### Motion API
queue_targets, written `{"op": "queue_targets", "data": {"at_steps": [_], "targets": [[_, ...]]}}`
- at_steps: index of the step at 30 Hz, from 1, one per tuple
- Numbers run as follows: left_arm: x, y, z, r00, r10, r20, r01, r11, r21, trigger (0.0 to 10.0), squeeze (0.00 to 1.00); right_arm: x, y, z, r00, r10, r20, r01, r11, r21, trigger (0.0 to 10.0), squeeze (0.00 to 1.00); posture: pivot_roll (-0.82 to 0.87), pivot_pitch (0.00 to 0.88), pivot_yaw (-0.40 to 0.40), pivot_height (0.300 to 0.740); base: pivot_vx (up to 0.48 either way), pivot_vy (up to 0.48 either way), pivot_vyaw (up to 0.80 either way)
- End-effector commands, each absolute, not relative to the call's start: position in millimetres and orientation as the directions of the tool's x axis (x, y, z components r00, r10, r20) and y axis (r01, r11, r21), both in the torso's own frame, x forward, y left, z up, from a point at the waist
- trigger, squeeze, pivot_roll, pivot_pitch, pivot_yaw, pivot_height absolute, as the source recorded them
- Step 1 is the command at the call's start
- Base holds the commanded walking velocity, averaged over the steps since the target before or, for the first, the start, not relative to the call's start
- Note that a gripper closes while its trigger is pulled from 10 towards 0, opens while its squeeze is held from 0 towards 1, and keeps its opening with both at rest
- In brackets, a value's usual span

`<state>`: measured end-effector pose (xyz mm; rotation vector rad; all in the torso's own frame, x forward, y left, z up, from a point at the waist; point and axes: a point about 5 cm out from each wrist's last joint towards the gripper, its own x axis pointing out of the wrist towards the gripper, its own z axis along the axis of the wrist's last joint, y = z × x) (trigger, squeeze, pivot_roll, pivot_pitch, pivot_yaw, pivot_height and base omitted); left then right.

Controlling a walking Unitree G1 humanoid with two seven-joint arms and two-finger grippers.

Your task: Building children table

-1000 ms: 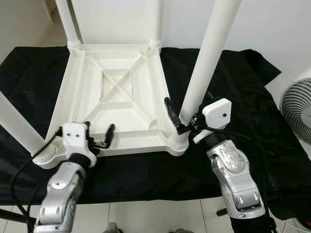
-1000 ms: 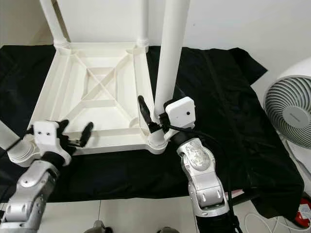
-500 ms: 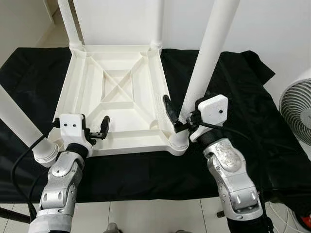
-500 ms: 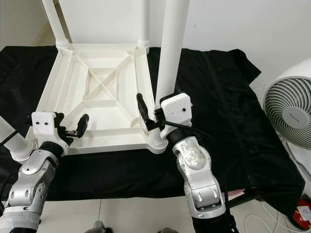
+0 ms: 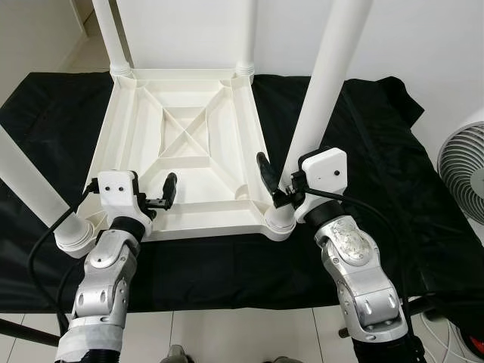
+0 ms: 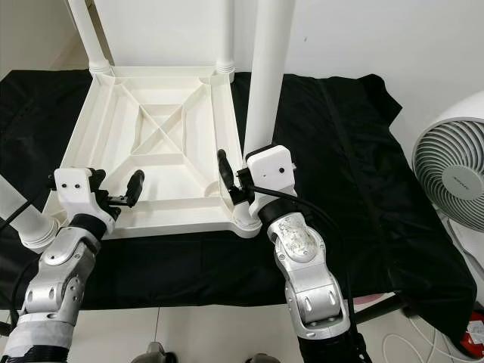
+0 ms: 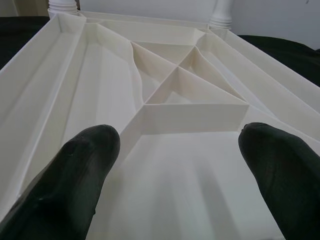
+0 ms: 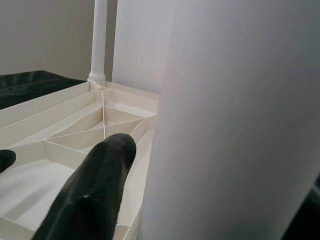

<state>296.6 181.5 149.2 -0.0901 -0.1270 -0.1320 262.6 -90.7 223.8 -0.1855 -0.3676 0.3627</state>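
Upside-down children's table, right arm working on the near-right leg.

The white table top (image 5: 181,144) lies inverted on a black cloth (image 5: 378,151), its ribbed underside facing up, with legs standing in all four corners. The right gripper (image 5: 278,185) is clamped around the near-right leg (image 5: 321,83) just above its socket, one black finger showing on the inner side. The left gripper (image 5: 155,198) hovers spread open over the near edge of the top, beside the near-left leg (image 5: 34,193), holding nothing. I'd say this is the seating stage for that last leg; the next move probably calls for pressing or twisting it straight down while the left gripper steadies the frame. A white fan (image 6: 454,162) stands off to the right.
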Motion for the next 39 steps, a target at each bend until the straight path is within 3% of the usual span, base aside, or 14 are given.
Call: {"op": "queue_targets", "data": {"at_steps": [1, 2, 3, 13, 21, 22, 27, 31, 32, 39], "targets": [[297, 187, 143, 0.994, -0.023, 0.104, 0.032, 0.996, -0.083, 10.0, 0.00, 265, -89, 222, 0.878, 0.372, 0.300, -0.308, 0.920, -0.241, 3.3, 0.00, -0.07, 0.083, -0.010, 0.740, 0.000, 0.000, 0.00], [297, 187, 143, 0.994, -0.022, 0.103, 0.031, 0.996, -0.082, 10.0, 0.00, 265, -89, 222, 0.879, 0.372, 0.299, -0.308, 0.921, -0.240, 3.3, 0.00, -0.07, 0.083, -0.010, 0.740, 0.000, 0.000, 0.00], [297, 187, 142, 0.995, -0.017, 0.099, 0.025, 0.996, -0.084, 10.0, 0.00, 265, -89, 223, 0.879, 0.371, 0.298, -0.308, 0.921, -0.238, 0.0, 0.00, -0.07, 0.090, -0.012, 0.740, 0.000, 0.000, 0.00], [310, 207, 136, 0.988, 0.156, 0.007, -0.155, 0.986, -0.062, 10.0, 0.00, 268, -95, 239, 0.888, 0.300, 0.348, -0.263, 0.953, -0.150, 0.0, 0.00, -0.08, 0.118, -0.001, 0.740, 0.000, 0.000, 0.00], [317, 223, 136, 0.958, 0.285, -0.042, -0.287, 0.957, -0.052, 10.0, 0.00, 269, -120, 250, 0.915, 0.076, 0.396, -0.071, 0.997, -0.028, 0.0, 0.00, -0.09, 0.134, 0.014, 0.740, 0.000, 0.000, 0.00], [321, 227, 143, 0.944, 0.329, -0.027, -0.330, 0.944, -0.029, 10.0, 0.00, 270, -132, 251, 0.923, -0.030, 0.383, 0.009, 0.998, 0.057, 0.0, 0.00, -0.10, 0.139, 0.019, 0.740, 0.000, 0.000, 0.00], [330, 234, 163, 0.923, 0.383, -0.021, -0.383, 0.924, -0.004, 10.0, 0.00, 275, -151, 241, 0.938, -0.157, 0.309, 0.109, 0.980, 0.166, 0.0, 0.00, -0.09, 0.144, 0.020, 0.740, 0.000, 0.000, 0.00], [336, 237, 183, 0.912, 0.411, 0.005, -0.410, 0.911, 0.048, 10.0, 0.00, 278, -161, 234, 0.942, -0.214, 0.259, 0.151, 0.958, 0.242, 0.0, 0.00, -0.09, 0.146, 0.022, 0.740, 0.000, 0.000, 0.00], [342, 241, 207, 0.895, 0.444, 0.039, -0.446, 0.893, 0.067, 10.0, 0.00, 280, -167, 229, 0.944, -0.238, 0.231, 0.167, 0.943, 0.288, 0.0, 0.00, -0.08, 0.145, 0.025, 0.740, 0.000, 0.000, 0.00], [347, 246, 244, 0.871, 0.480, 0.103, -0.489, 0.865, 0.108, 10.0, 0.00, 284, -174, 225, 0.939, -0.283, 0.196, 0.206, 0.918, 0.338, 0.0, 0.00, -0.08, 0.149, 0.028, 0.740, 0.000, 0.000, 0.00]]}}
